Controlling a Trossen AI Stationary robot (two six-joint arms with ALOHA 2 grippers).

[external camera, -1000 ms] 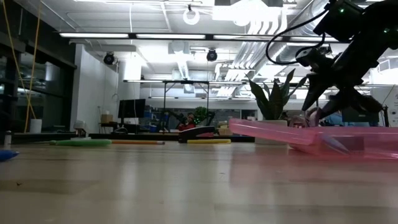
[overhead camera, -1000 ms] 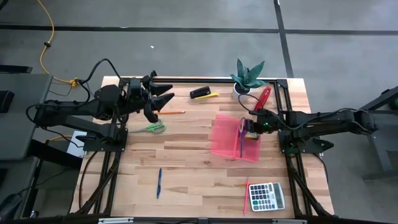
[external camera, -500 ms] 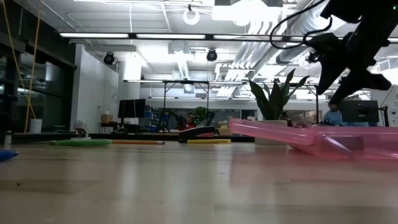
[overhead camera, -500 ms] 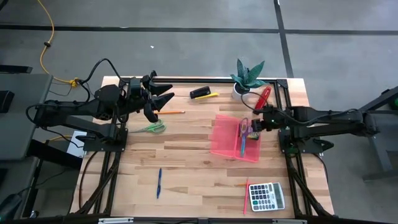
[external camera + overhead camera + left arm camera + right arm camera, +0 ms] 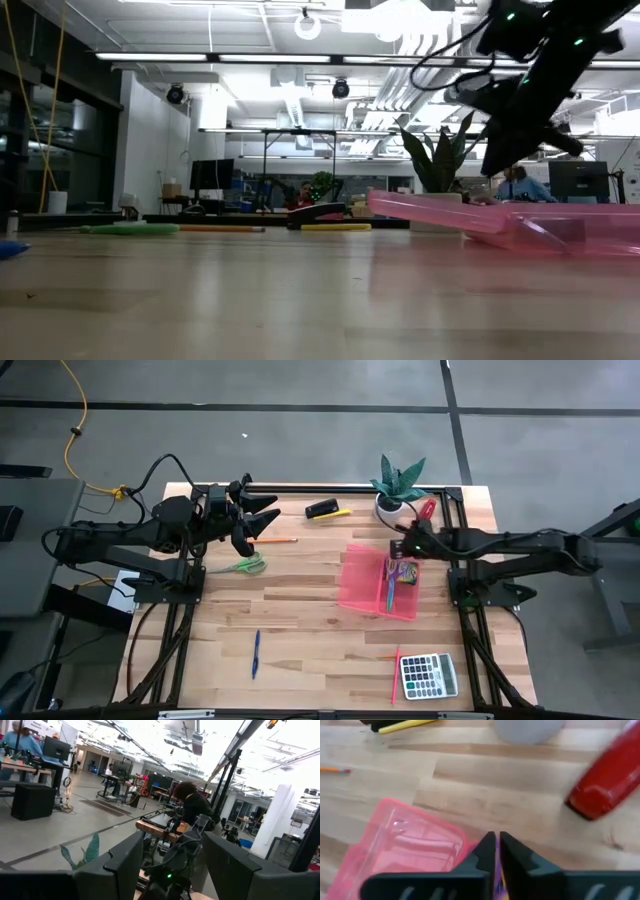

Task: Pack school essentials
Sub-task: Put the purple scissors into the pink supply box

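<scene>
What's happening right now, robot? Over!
Right pincer shut, empty, above pink tray edge. Left pincer open, waiting. Purple-handled scissors in tray. Green-handled scissors unpacked.

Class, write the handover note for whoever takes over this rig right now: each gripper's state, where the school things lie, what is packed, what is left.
Right gripper: shut, empty, above the far edge of the pink tray.
Left gripper: open, empty, waiting at the far left of the table.
Packed: purple-handled scissors and crayon box in the tray.
Left: green-handled scissors, orange pencil, blue pen, red pencil.
</scene>
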